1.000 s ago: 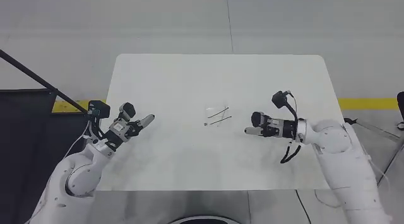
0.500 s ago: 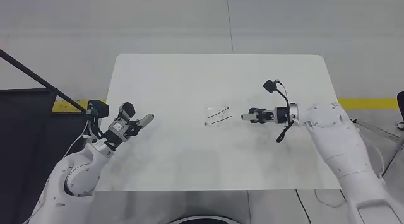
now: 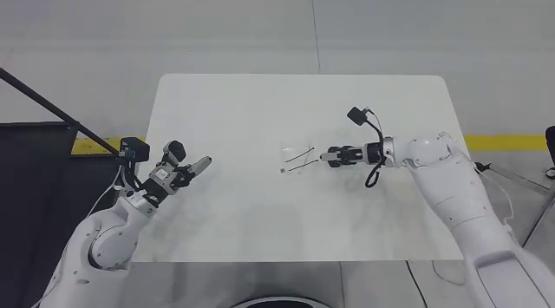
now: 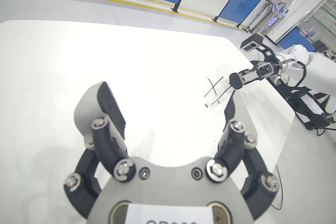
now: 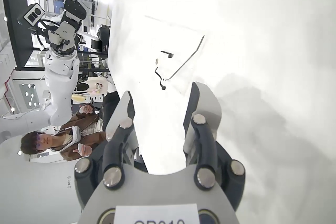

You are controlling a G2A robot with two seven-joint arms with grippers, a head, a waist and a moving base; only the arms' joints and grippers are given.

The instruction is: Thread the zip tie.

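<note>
Two thin black zip ties (image 3: pixel 300 155) lie loose near the middle of the white table (image 3: pixel 243 117), side by side in the left wrist view (image 4: pixel 214 86). My right gripper (image 3: pixel 326 156) hangs well above the table just to their right, open, with nothing between its fingers; its wrist view has the zip ties (image 5: pixel 187 56) right ahead of the right gripper (image 5: pixel 161 101). My left gripper (image 3: pixel 198 167) stands open near the table's left edge, far from the ties. Its wrist view looks past the left gripper (image 4: pixel 168 104) to the right gripper (image 4: pixel 235 81) beside the ties.
A tiny pale scrap (image 3: pixel 283 170) lies just left of the zip ties, also in the left wrist view (image 4: pixel 206 105). A black pole (image 3: pixel 52 108) slants off the table's left side. The table surface around the ties is bare white.
My right arm has moved left across the table, bringing its gripper up beside the zip ties. The left arm and the ties have stayed where they were.
</note>
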